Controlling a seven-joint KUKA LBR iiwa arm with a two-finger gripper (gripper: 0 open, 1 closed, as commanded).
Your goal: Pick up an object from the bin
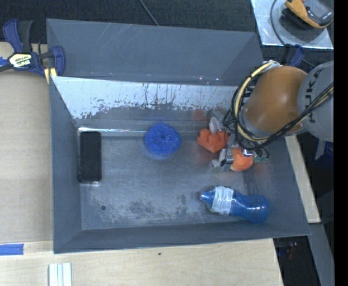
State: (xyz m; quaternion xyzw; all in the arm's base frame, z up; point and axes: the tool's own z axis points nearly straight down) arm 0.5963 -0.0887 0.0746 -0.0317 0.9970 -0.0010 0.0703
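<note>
My gripper (pixel 226 155) is low in the right part of the bin, under the arm's wrist. An orange lumpy thing (pixel 211 140) lies right against its left side, touching it or nearly so. A second orange piece (pixel 241 162) shows just to the gripper's right, partly hidden by it; whether the two are one thing I cannot tell. A blue bottle with a white label (pixel 236 204) lies on its side just in front of the gripper, near the bin's front right corner.
A blue round scrubber ball (pixel 162 140) rests in the middle of the bin floor. A black rectangular block (pixel 90 156) lies at the left wall. The arm and its cables hang over the bin's right side.
</note>
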